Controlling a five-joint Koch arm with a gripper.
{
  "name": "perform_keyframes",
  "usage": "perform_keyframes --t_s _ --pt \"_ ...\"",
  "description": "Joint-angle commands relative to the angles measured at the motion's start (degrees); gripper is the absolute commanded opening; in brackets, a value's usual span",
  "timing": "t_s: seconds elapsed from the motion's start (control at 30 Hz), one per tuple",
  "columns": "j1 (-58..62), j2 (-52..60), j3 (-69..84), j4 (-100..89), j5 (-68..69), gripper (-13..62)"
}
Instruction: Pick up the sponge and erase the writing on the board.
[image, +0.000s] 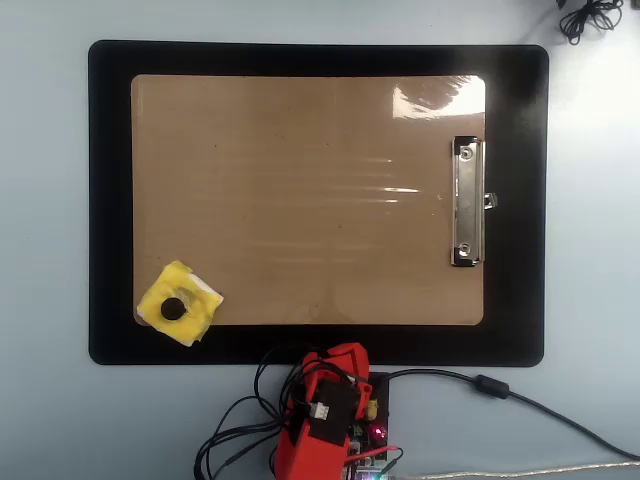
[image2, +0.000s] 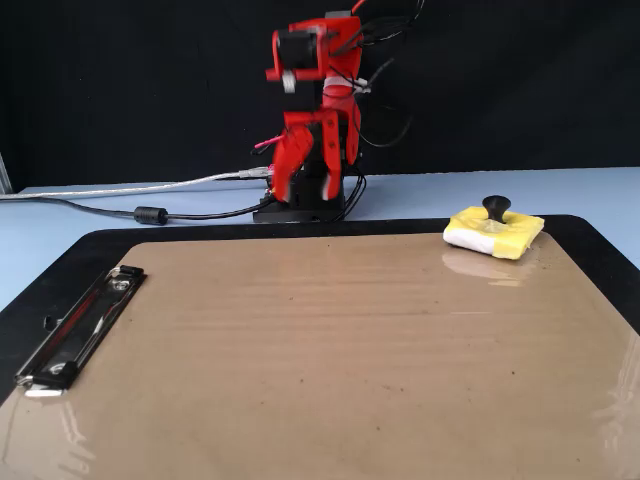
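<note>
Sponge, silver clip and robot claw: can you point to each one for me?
sponge (image: 190, 303): overhead view, on its yellow top beside the black knob.
silver clip (image: 466, 203): overhead view, middle of the metal bar.
gripper (image2: 308, 184): fixed view, between the two red fingertips hanging down, apart.

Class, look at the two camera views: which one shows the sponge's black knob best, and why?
The fixed view. From the side, the knob stands up clear of the yellow sponge, so its stem and rounded top show. The overhead view shows it only as a flat black disc in the sponge's middle, with no height.
</note>
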Motion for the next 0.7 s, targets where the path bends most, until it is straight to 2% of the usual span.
perform_keyframes --t_s 0.0,0.13,0.37,0.67 --pt "0.44 1.41 2.9 -7.56 2.72 33.7" --pt "1.05 1.05 2.81 -6.94 1.23 33.5" --pt "0.53 0.97 2.99 -6.42 -10.99 33.6" --pt "0.26 1.41 3.08 -6.24 -11.43 34.3"
